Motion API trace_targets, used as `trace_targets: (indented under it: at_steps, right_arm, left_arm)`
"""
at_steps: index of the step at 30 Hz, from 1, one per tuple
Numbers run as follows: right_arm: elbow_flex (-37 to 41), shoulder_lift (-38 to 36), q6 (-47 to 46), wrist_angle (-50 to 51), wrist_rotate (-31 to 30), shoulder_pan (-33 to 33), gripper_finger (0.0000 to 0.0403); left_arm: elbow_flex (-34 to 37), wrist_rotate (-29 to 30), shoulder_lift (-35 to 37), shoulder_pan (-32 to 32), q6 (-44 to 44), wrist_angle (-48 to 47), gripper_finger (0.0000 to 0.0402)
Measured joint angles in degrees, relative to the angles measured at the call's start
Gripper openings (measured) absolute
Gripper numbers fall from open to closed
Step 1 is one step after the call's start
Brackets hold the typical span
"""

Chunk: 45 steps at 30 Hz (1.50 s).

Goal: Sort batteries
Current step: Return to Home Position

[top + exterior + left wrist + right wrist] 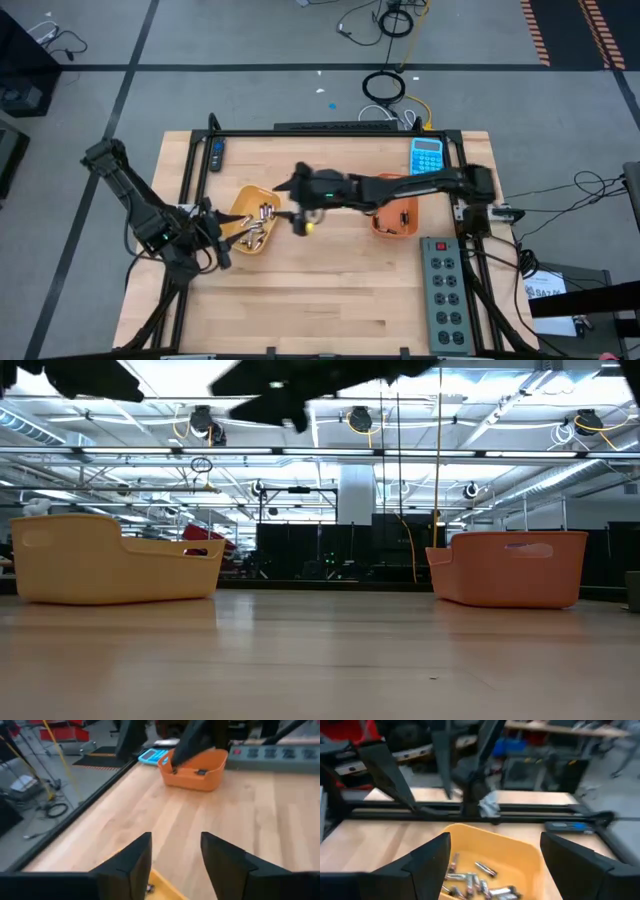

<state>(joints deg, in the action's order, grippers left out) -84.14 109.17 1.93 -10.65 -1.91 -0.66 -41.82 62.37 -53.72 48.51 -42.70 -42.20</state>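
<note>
Lying ahead of right pincer (spread): batteries

High view: overhead, facing straight down on the whole counter. Low view: at counter level, facing across at the yellow bin and orange bin. Left wrist view: beside the yellow bin, facing the orange bin. Right wrist view: close above the yellow bin. All four share that bin.
</note>
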Motion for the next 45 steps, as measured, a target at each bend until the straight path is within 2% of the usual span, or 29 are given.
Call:
trace_targets:
  at_steps: [3, 8, 13, 17, 21, 25, 28, 33, 45]
  right_arm:
    - [13.82, -8.35, -0.57, -10.41, -3.85, -0.28, 0.0297]
    - [35.67, -21.71, -3.97, -30.69, -4.02, -2.52, 0.0297]
    - [51.42, -29.61, -8.79, -41.16, -3.71, -5.28, 0.0297]
    - [60.42, -35.58, -10.65, -46.84, -4.18, -6.70, 0.0297]
    - [68.55, -42.76, -12.34, -51.48, -5.50, -7.45, 0.0297]
    - [74.51, -50.61, -13.41, -49.07, -8.91, -7.59, 0.0297]
    - [76.80, -56.75, -13.91, -46.33, -9.05, -7.59, 0.0297]
    - [77.12, -67.33, -12.75, -35.62, -9.84, -7.59, 0.0297]
    - [77.11, -93.38, -10.42, -8.68, -11.68, -7.57, 0.0297]
  left_arm:
    - [4.52, 0.00, 3.30, -0.20, 2.79, 7.31, 0.0164]
    - [13.36, -2.16, 7.69, -4.74, 13.08, 25.17, 0.0131]
    - [20.08, -13.73, 11.80, -15.43, 26.51, 44.28, 0.0092]
    - [21.95, -17.12, 15.02, -23.23, 30.99, 47.44, 0.0070]
    - [23.85, -20.67, 17.66, -27.45, 31.05, 47.15, 0.0059]
    - [26.50, -20.39, 20.38, -28.72, 30.89, 47.48, 0.0056]
    - [28.09, -20.31, 23.11, -28.79, 29.78, 47.35, 0.0056]
    - [29.84, -19.96, 28.18, -28.79, 29.80, 47.23, 0.0056]
    - [31.28, -17.81, 38.58, -28.79, 29.52, 38.64, 0.0056]
